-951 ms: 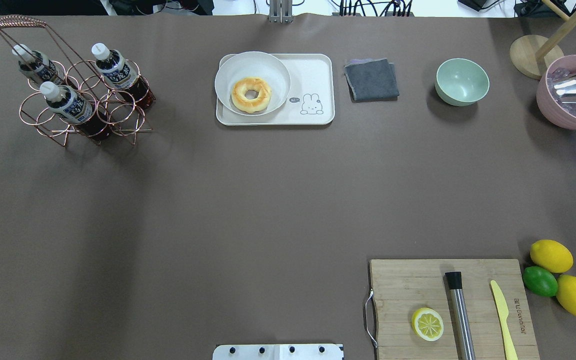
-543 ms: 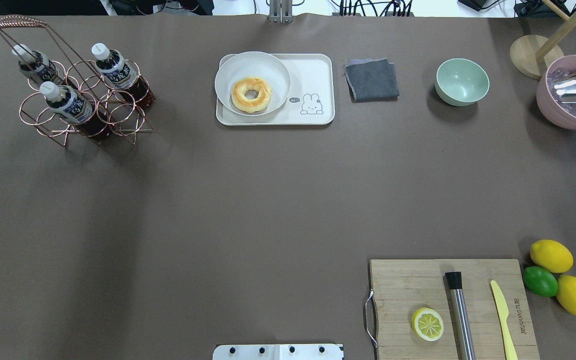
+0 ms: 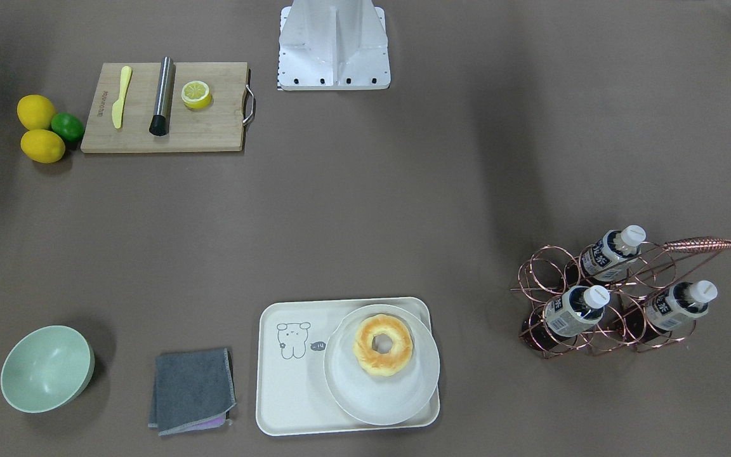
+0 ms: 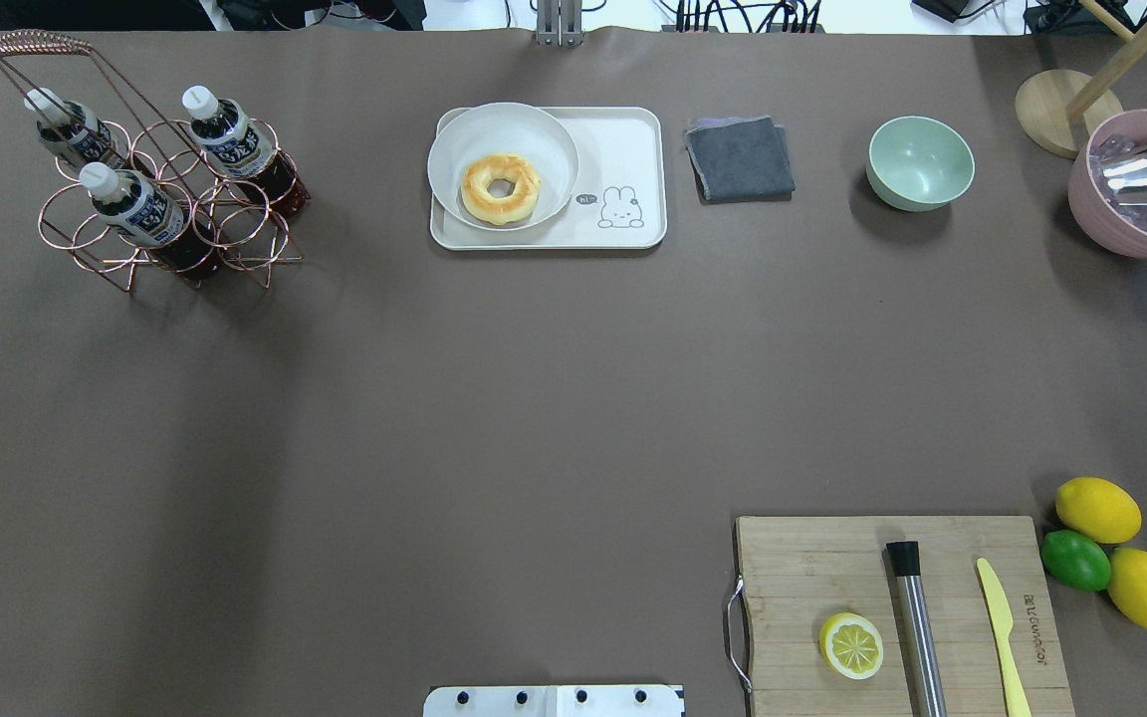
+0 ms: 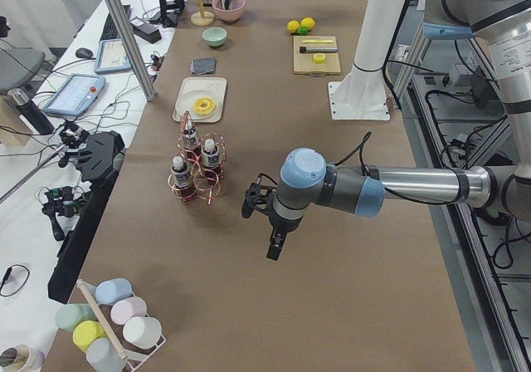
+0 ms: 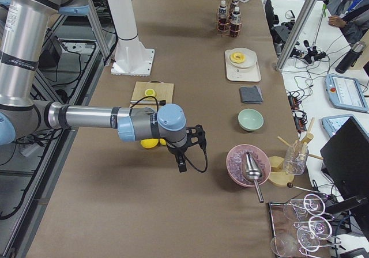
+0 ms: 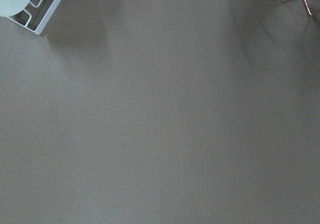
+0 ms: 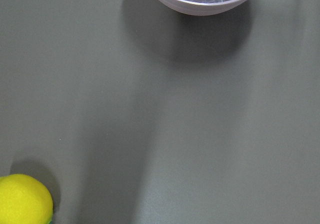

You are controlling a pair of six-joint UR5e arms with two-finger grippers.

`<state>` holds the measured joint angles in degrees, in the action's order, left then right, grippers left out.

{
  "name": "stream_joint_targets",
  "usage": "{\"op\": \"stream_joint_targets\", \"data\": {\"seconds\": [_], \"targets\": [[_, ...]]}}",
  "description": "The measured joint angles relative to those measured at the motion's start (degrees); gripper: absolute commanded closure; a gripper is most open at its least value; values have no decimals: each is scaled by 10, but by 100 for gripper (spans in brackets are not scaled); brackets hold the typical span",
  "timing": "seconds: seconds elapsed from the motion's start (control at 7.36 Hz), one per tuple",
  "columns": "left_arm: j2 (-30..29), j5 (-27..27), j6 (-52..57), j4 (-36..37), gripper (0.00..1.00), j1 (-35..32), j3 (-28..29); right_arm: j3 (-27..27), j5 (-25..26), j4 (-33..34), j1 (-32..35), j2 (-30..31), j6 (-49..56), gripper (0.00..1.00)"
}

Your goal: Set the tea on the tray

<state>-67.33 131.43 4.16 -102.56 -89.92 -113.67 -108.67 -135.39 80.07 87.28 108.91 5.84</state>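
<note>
Standing cap-up in a copper rack near the far left corner of the worktop, the tea has its long axis vertical and its white cap topmost, with two like bottles beside it. The tray lies at the middle of the far edge, well apart. A plate with a doughnut fills the tray's end toward the left edge; the other end is bare. Small and full, the bottle should be fairly light and stiff enough for a firm pinch, but smooth-sided. The shoulder just under the cap, above the wire rings, looks the best hold, with a straight lift out. The left claw hangs over bare worktop beyond the rack toward the left edge, and the right claw toward the right edge. Both are spread wide open.
</note>
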Motion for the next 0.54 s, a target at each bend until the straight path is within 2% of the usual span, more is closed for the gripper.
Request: {"op": "stream_joint_targets", "data": {"seconds": [0.54], "targets": [[3,28,-1,0,3,3,-14,1,-2,0,0,-4,-2,0]]}}
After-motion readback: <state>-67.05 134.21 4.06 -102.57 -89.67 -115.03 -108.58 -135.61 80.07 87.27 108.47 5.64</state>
